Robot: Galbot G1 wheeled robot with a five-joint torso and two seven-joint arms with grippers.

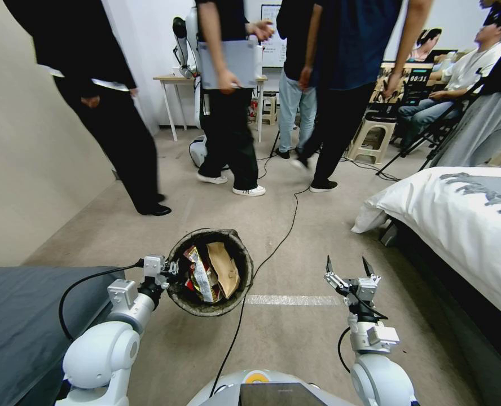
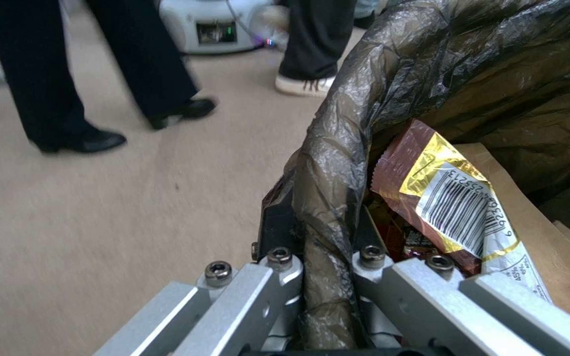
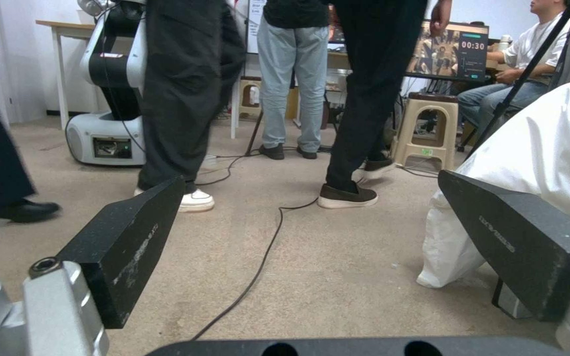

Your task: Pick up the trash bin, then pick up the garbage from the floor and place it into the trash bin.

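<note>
One trash bin [image 1: 210,273] is in play, held off the carpeted floor [image 1: 295,338] by the left hand [image 1: 168,273], and at least three pieces of garbage can be counted inside it: a red-and-white wrapper [image 1: 201,273] with gold edging and a barcode, a brown crumpled paper [image 1: 225,267] just beside it, and another red packet beneath them. The bin is round, with its mouth tipped up toward the head camera, so its long axis runs roughly upright, leaning a little. The left hand sits at the bin's left rim, and the bin extends to the right of it. In the left wrist view the left hand [image 2: 328,257] is closed tight on the rim of the trash bin [image 2: 496,74], one finger outside the wall and one inside, with the dark liner bag [image 2: 328,163] bunched between them; the red-and-white wrapper [image 2: 453,198] stands on end just inside that rim, its long side pointing up out of the bin, and the brown crumpled paper [image 2: 536,232] lies behind it. A black cable [image 1: 273,248] runs across the floor past the bin's right side, crossing a pale tape line [image 1: 293,300]. Further right, well apart from the bin, the right hand [image 1: 351,269] is held above the floor with its two dark fingers spread wide and nothing between them. In the right wrist view the right hand [image 3: 318,247] shows the same wide gap, with bare floor [image 3: 338,257] beyond it. A bed [image 1: 465,214] with white bedding stands at the far right.
</note>
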